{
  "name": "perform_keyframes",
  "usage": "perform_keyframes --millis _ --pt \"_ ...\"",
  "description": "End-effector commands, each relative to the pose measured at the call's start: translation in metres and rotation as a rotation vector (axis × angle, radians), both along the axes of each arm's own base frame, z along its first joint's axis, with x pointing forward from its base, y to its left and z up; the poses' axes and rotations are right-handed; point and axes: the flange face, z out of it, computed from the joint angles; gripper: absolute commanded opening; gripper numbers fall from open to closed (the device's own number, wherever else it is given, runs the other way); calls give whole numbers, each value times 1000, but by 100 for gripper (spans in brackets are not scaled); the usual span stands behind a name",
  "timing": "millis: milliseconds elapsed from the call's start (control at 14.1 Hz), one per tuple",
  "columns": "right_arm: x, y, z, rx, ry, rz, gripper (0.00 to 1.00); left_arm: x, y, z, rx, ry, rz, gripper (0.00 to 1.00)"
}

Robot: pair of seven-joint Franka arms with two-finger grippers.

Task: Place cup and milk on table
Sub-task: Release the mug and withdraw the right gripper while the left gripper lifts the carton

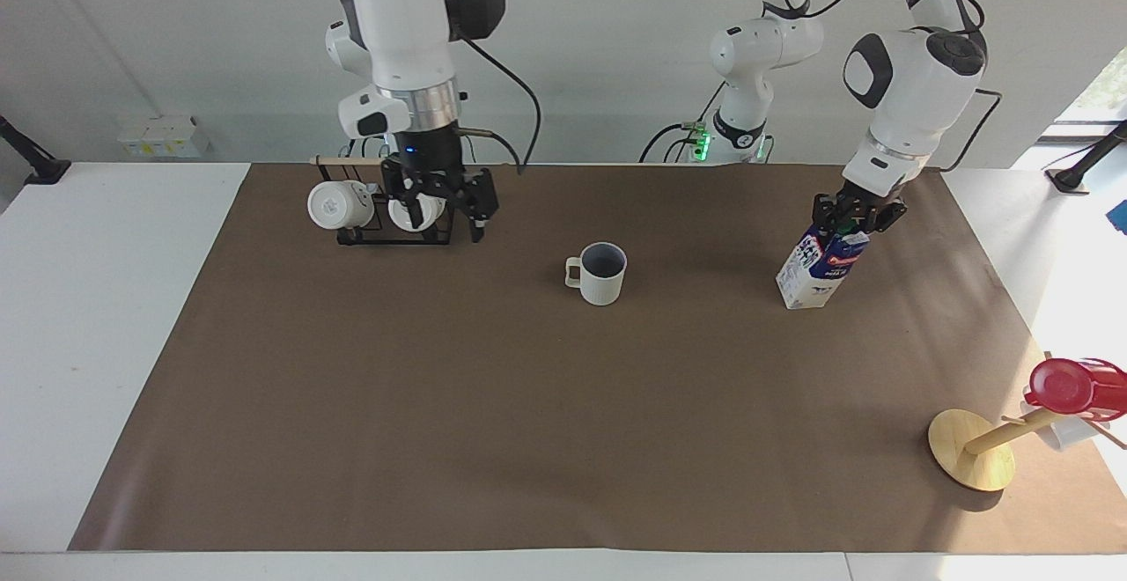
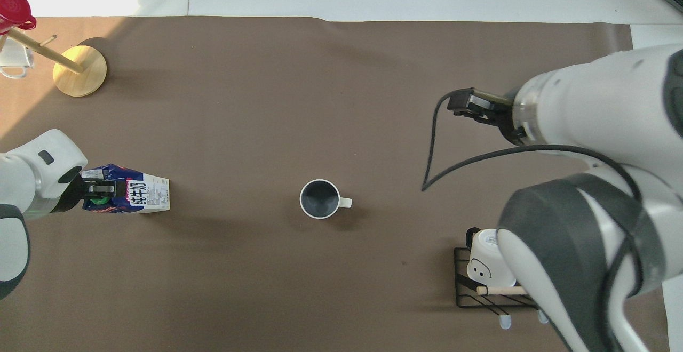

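Reaching down from high up, right claw [image 1: 445, 202] hanging with its fingers spread wide and nothing between them, raised over the bare mat beyond a black wire mug rack [image 1: 396, 229] at the right arm's end of the surface [image 1: 114, 299]. Angled downward at the left arm's end, left claw [image 1: 856, 214] clamped on the top of the milk [image 1: 819, 264], around its green cap. Upright, that carton (blue and white, red band), with its base on the brown mat [image 1: 440, 387].

Standing upright on the mat near the middle, one cup [image 1: 600, 273], off-white with a dark inside, open mouth up, nothing seen in it [image 2: 320, 198]. Untouched by either claw, well apart from both the milk and the rack, handle turned toward the right arm's end.

Hung on the rack, two white mugs [image 1: 339, 204], lying on their sides with bases facing outward, one partly covered by the right claw in the facing view. Standing farther from the robots at the left arm's end, one wooden peg stand [image 1: 973, 449] with a round base, carrying one glossy red cup [image 1: 1070, 386] and a pale mug beneath it (mostly hidden).
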Motion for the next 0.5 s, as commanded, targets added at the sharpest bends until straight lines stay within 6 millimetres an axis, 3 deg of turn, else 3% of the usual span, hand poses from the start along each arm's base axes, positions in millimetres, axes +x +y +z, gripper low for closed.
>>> perform_keyframes --millis 0,212,425 --pt "-20 -50 24 -47 53 82 100 3 -5 27 6 -8 23 51" --pt "-24 -102 57 -79 117 120 100 11 -22 56 -7 -9 70 51" --pt "-23 -125 54 -85 172 135 100 13 -77 70 -26 -8 93 51"
